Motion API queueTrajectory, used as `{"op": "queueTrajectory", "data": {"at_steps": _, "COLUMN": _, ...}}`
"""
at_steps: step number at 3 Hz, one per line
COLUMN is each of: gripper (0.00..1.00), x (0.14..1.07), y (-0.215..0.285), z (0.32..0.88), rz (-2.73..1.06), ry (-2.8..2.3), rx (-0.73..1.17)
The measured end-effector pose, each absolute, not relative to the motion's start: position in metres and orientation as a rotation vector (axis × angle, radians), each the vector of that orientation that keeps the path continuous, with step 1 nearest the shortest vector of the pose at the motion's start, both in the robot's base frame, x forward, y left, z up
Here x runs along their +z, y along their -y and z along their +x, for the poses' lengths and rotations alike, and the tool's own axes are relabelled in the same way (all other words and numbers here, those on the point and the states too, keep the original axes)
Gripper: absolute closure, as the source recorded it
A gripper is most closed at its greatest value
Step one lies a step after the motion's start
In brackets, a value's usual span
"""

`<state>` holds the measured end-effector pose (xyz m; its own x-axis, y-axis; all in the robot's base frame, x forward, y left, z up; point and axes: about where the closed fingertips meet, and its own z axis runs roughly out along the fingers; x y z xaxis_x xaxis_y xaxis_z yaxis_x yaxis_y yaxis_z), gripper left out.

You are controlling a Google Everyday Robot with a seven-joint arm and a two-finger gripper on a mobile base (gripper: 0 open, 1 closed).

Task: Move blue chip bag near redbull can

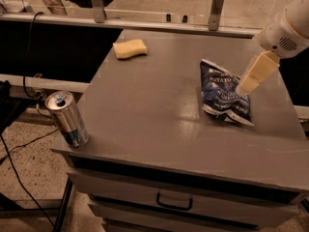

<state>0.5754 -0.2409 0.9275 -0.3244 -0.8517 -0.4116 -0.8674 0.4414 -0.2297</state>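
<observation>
The blue chip bag (224, 93) lies flat on the right part of the grey cabinet top (159, 115), a crinkled navy foil bag with white lettering. The redbull can (67, 118) stands upright at the front left corner of the top, silver with blue panels low down. The gripper (247, 84) comes in from the upper right on a white arm; its cream tip hangs just over the bag's right edge.
A yellow sponge (129, 48) lies at the back left of the top. A drawer with a handle (174, 202) is below the front edge. Black cables (21, 178) run on the floor at left. A glass rail (159, 4) stands behind.
</observation>
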Motion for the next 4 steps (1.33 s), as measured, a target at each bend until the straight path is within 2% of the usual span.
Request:
{"op": "queueTrajectory", "data": {"at_steps": 2, "gripper": 0.0, "x": 0.9, "y": 0.22, "z": 0.584, "rz": -1.452, "ry": -2.227, "rx": 0.203}}
{"op": "queueTrajectory", "data": {"at_steps": 4, "gripper": 0.42, "x": 0.847, "y": 0.226, "z": 0.582, "rz": -1.406, "ry": -2.32, "rx": 0.187}}
